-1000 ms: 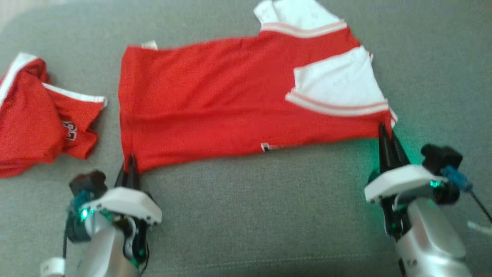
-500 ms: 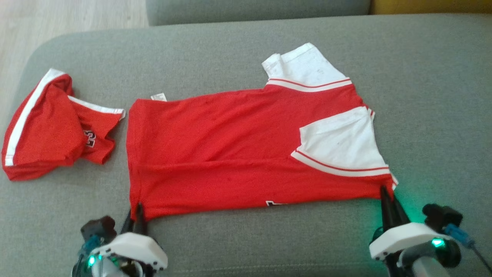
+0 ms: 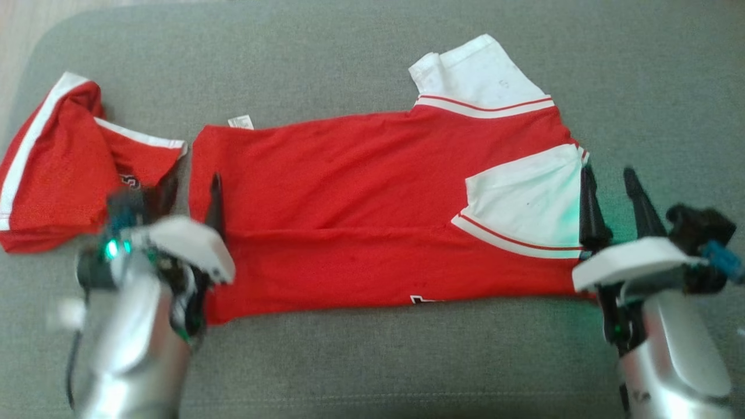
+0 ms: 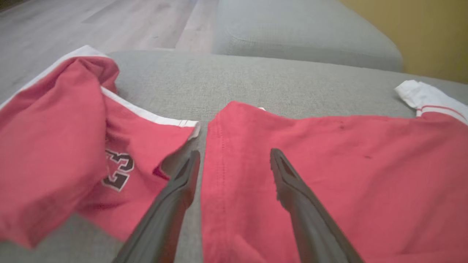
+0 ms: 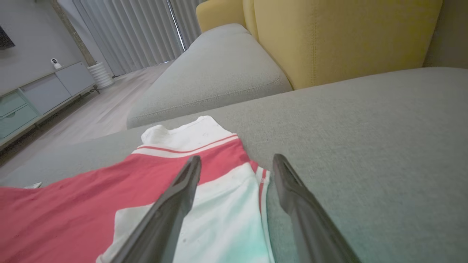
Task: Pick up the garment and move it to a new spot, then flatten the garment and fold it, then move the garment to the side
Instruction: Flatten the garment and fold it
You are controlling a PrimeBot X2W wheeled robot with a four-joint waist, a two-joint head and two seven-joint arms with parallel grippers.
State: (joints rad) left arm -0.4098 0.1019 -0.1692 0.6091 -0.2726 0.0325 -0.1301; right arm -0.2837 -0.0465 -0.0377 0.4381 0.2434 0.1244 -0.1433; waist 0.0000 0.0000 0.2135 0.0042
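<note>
The red garment (image 3: 372,215) lies spread across the middle of the head view, on the grey sofa cushion (image 3: 372,361). A white sleeve (image 3: 524,209) is folded onto it at the right. A second red garment (image 3: 58,174) lies crumpled at the left, just beside it.

The left pincer (image 3: 192,186) stands open and holds nothing. It straddles the hem at the left edge. The right pincer (image 3: 607,171) is also open and empty, and it straddles the right edge near the sleeve.

I judge the cloth light, thin and limp. It will sag and wrinkle when lifted, and the layers can slide apart. The best hold seems the two lower corners, pinching all layers together.
</note>
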